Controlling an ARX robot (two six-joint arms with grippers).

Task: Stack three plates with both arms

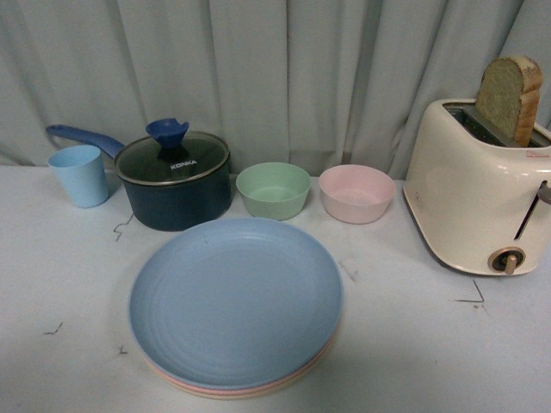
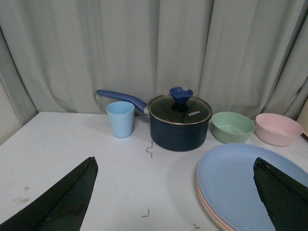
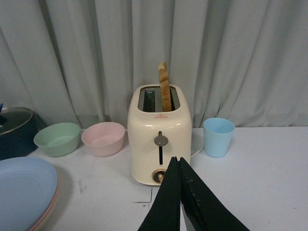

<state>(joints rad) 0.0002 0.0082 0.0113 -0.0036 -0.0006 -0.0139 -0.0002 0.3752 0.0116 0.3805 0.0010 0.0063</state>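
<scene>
Looking done: blue plate (image 1: 234, 297) tops stack, pink plate (image 1: 185, 385) and cream plate (image 1: 250, 394) rims beneath, front of pot (image 1: 174, 182). Left gripper (image 2: 175, 195) spread, empty; right gripper (image 3: 179, 192) clenched, empty. Nothing left.

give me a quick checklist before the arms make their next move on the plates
1. All three plates in one pile: ok. The light blue plate lies on top, the pink plate and cream plate show only as rims beneath.
2. Pile aligned: ok, rims nearly flush.
3. Left tool free: ok, open, nothing between its fingers.
4. Right tool free: ok, shut, holding nothing.
5. Pile clear of the pot and green bowl: ok in the front view, small gaps.
6. Arms clear of the pile: cannot tell, neither shows in the front view.
</scene>
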